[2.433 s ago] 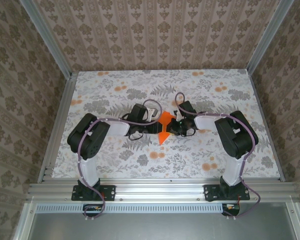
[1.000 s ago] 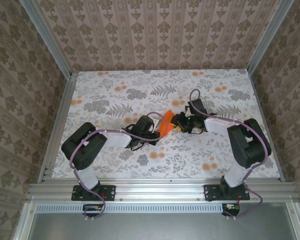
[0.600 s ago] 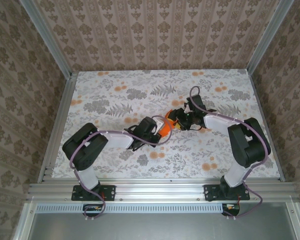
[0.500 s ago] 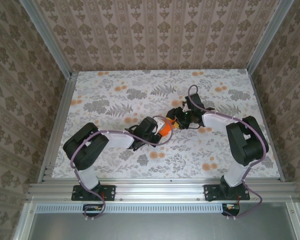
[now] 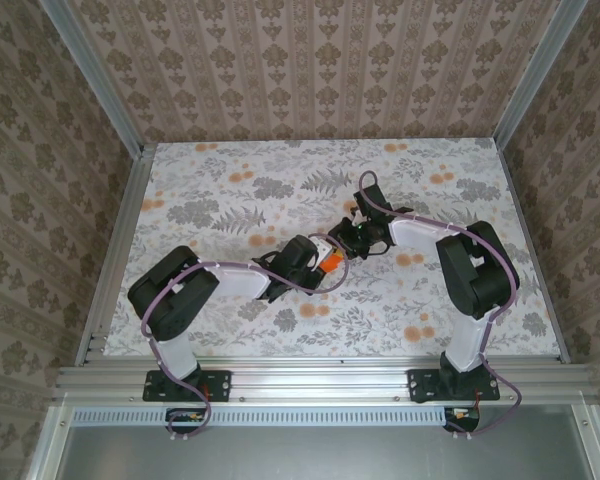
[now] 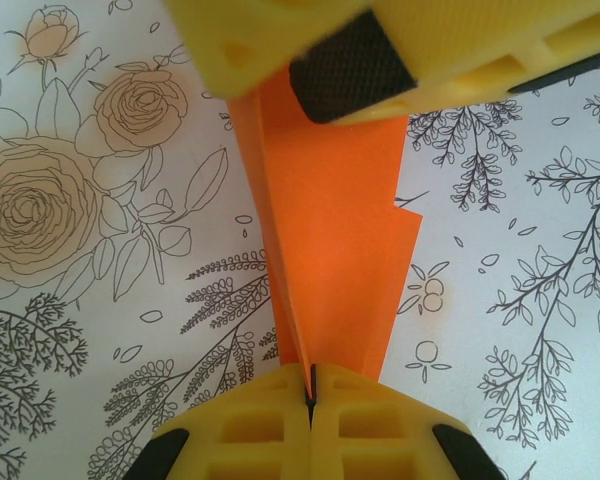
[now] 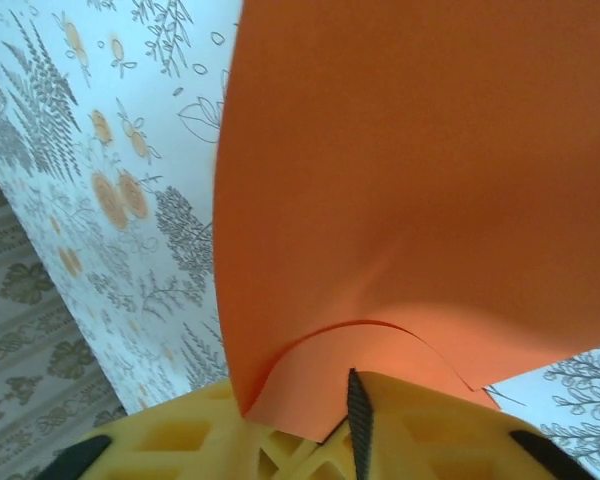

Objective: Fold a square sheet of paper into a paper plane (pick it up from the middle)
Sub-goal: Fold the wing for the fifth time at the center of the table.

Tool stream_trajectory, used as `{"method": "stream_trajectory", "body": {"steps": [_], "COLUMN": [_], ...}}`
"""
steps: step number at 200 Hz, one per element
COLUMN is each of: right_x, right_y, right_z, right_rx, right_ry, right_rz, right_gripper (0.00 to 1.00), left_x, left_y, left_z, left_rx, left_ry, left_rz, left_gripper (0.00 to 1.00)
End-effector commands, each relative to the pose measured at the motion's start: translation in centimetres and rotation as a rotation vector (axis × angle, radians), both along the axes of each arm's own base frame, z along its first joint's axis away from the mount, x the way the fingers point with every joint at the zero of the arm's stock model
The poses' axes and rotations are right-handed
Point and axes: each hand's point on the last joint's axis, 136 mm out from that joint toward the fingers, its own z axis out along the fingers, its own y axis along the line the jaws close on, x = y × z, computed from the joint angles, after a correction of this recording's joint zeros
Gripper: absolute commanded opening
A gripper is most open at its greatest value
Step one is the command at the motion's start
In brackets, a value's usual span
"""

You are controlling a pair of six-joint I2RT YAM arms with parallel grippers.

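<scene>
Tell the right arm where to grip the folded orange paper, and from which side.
Best pinch the folded orange paper at its wide end, coming in along the crease from opposite the left gripper, which is shut on the narrow end; the layers bow apart there.

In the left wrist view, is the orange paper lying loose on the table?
No, the left gripper pinches the orange paper at its near end between closed fingers.

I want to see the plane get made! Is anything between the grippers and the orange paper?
Nothing visible is in the way. The left gripper is shut on one end of the paper, and the right gripper is closing on the opposite end. The flowered table lies underneath.
</scene>
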Motion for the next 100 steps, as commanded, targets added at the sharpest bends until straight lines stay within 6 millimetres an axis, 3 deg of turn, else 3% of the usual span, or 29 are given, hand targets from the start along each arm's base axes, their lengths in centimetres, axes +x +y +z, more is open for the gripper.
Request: {"method": "stream_trajectory", "body": {"steps": [1,31,54,85,100], "right_x": [-0.5,-0.7,-0.6,-0.1,0.1], "right_y": [-0.9,-1.4,-1.6,-1.6,-1.9], "right_z": [0.2,0.0,-0.5,-0.3,-0.5], "right_rx": [-0.067,-0.099,-0.123,-0.126,-0.129], "right_ry": [-0.001,-0.027,-0.068,-0.164,-0.194], "right_rz": [0.004,0.029,0.064,0.136,0.166], "right_gripper": [0.22,0.07,0.02,0.01,0.01], "left_x": [-0.7,-0.7,-1.0,-1.9,-2.4], "left_y": [1.5,1.4,1.3,0.8,0.7], "left_z": [-2.2,-1.8,-1.3,0.3,1.1], "left_rx": [0.105,0.093,0.072,-0.005,-0.06], "left_ry": [0.035,0.04,0.051,0.087,0.112], "left_rz": [0.003,0.009,0.012,0.002,-0.006], "left_gripper": [0.01,0.05,0.11,0.43,0.53]}}
